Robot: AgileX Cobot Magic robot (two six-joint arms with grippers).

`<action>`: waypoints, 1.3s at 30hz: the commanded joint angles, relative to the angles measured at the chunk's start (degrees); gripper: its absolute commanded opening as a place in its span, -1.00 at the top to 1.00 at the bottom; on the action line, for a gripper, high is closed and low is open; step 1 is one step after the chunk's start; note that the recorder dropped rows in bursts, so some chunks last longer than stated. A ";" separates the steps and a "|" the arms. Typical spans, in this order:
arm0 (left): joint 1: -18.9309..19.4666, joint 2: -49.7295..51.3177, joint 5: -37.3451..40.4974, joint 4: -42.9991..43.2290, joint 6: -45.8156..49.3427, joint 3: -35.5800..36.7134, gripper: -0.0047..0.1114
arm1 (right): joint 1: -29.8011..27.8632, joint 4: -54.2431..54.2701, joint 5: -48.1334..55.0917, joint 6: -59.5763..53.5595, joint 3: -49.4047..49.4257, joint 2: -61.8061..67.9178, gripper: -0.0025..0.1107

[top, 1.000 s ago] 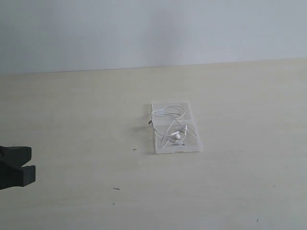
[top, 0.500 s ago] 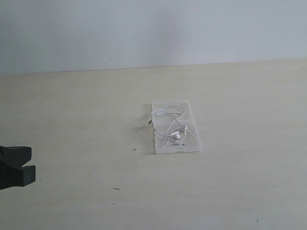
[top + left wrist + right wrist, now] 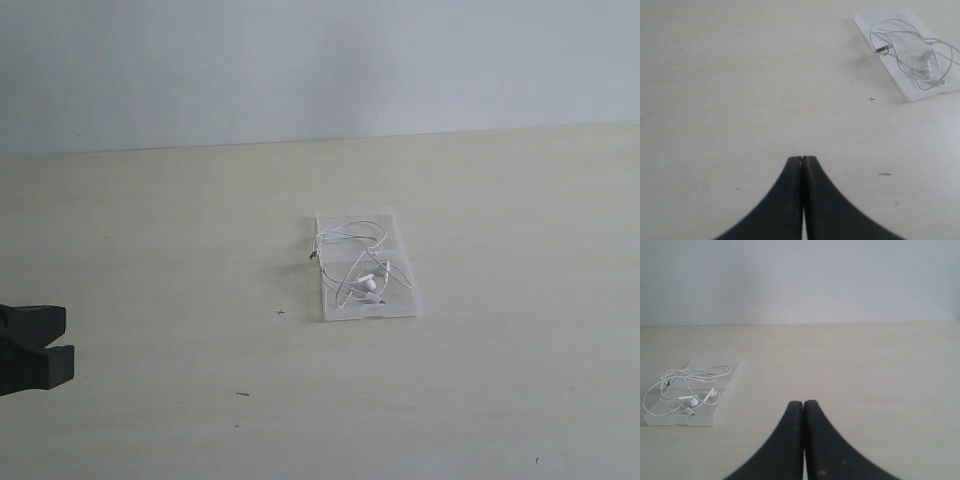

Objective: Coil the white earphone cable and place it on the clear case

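Black left gripper is sitting at the left edge of the exterior frame, below mid-height. Its wrist view is showing the fingertips pressing together with nothing between them. Black right gripper is likewise pinching flat on itself, empty. Thin white earphone cable is lying in loose loops on the small flat clear plastic case, just right of frame centre, well apart from the left gripper. Plug end is reaching the case's left edge. Pale wooden tabletop is carrying the case.
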 commanded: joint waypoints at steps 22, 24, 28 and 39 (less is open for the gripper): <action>0.27 -0.91 0.30 -0.10 -0.42 0.26 0.92 | -0.32 -0.31 -0.19 -0.45 0.25 -0.37 0.96; 0.43 -3.77 0.14 -0.10 -0.42 0.26 0.92 | -0.32 -0.31 -0.19 -0.45 0.25 -0.37 0.96; 0.96 -12.96 -0.03 0.00 -0.42 0.26 0.92 | -0.32 -0.31 -0.19 -0.45 0.25 -0.37 0.96; 12.31 -46.29 -3.14 0.21 -3.31 0.26 0.92 | -0.32 -0.31 -0.19 -0.45 0.25 -0.37 0.96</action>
